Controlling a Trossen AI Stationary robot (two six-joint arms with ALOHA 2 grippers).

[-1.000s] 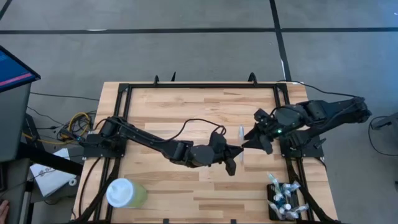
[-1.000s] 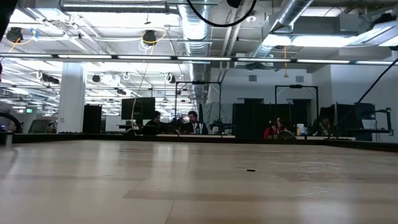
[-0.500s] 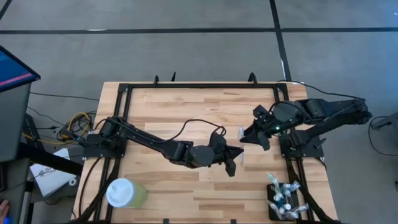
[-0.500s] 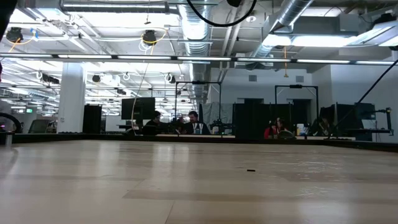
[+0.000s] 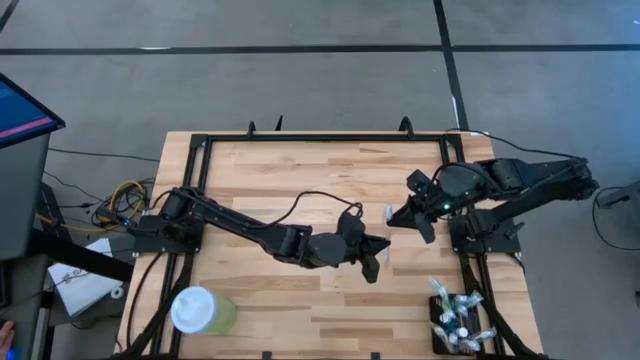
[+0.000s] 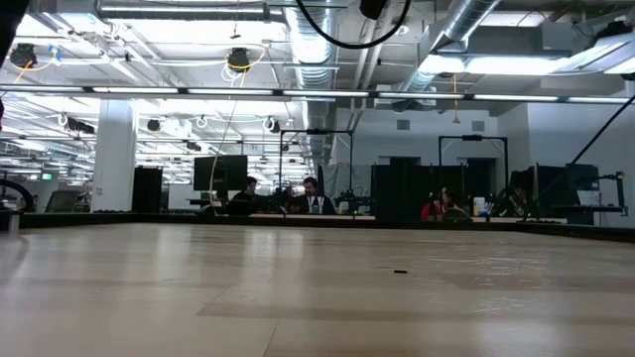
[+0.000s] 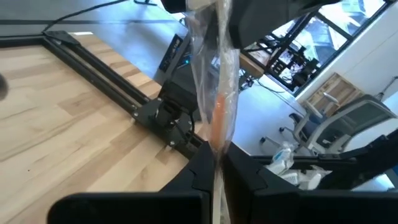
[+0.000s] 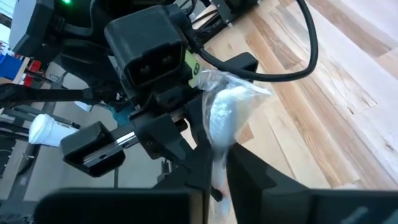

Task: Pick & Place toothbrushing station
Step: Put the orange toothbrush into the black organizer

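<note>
Wooden bench [image 5: 300, 180] fills the high view, and the low view shows only its bare top with no arm in sight. At the bench's near right corner stands the toothbrushing station [image 5: 455, 322], just inside the picture's edge, its contents hard to make out. At mid-bench a clear-wrapped toothbrush [image 7: 214, 93] spans both arms: the left gripper [image 5: 375, 262] is clamped on one end, the right gripper [image 5: 395, 216] pinched together on the other.

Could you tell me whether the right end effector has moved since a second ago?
Yes. The right end effector has shifted slightly away from the table's right rail, toward the wrapped toothbrush.
</note>
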